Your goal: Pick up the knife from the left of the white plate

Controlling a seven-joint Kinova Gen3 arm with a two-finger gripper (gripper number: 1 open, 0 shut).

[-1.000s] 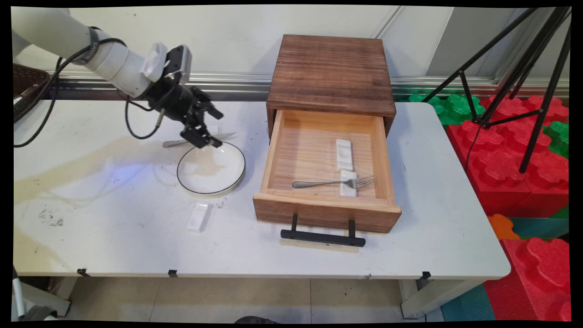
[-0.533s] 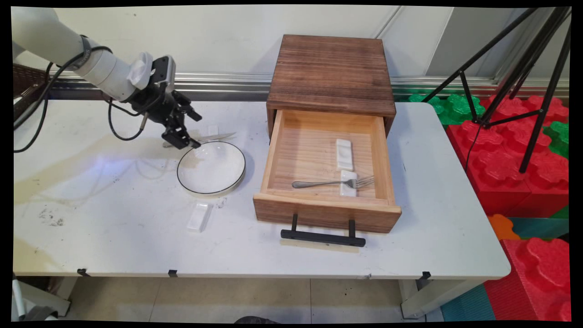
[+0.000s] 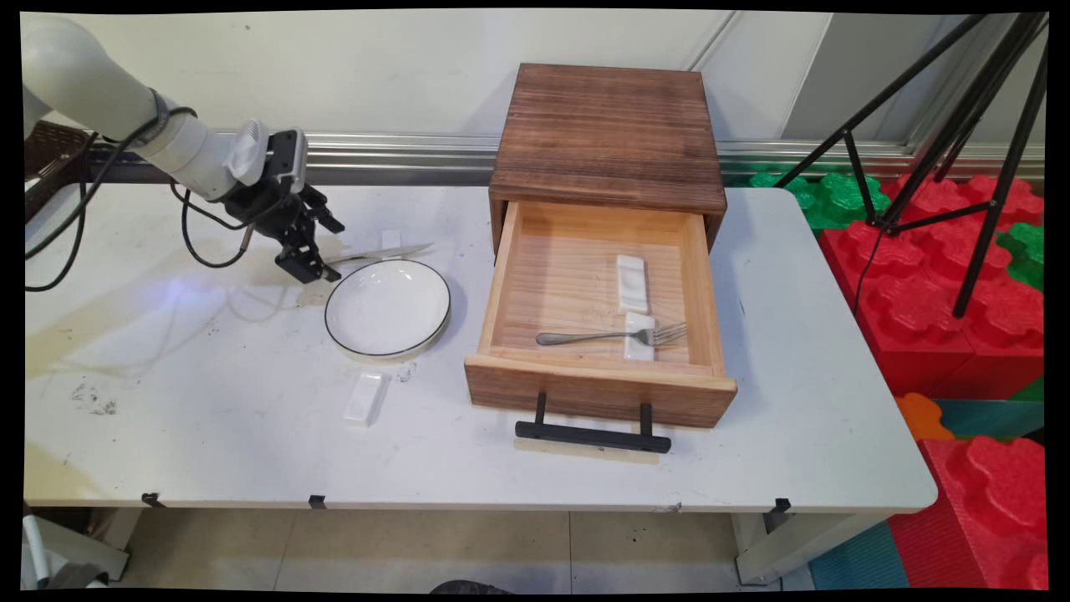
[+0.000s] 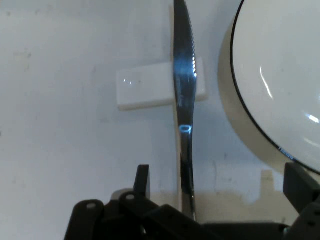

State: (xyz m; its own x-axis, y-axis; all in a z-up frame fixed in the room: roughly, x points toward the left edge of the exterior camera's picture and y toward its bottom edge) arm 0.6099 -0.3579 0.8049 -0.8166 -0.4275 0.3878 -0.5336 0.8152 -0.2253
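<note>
On the table (image 3: 209, 435), the spread hand (image 4: 215, 195) straddles one knife (image 4: 183, 90) beside one plate (image 4: 280, 75).

Probably a lab, camera tripod (image 3: 961, 125), foam blocks (image 3: 945, 276)

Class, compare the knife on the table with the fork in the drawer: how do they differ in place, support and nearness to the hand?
The knife lies on the table behind the plate; the fork lies inside the open drawer.
The knife's blade crosses a white rest; the fork's tines end sits on another rest.
The open hand is at the knife's handle, far from the fork.
Both are silver cutlery, lying flat.
</note>
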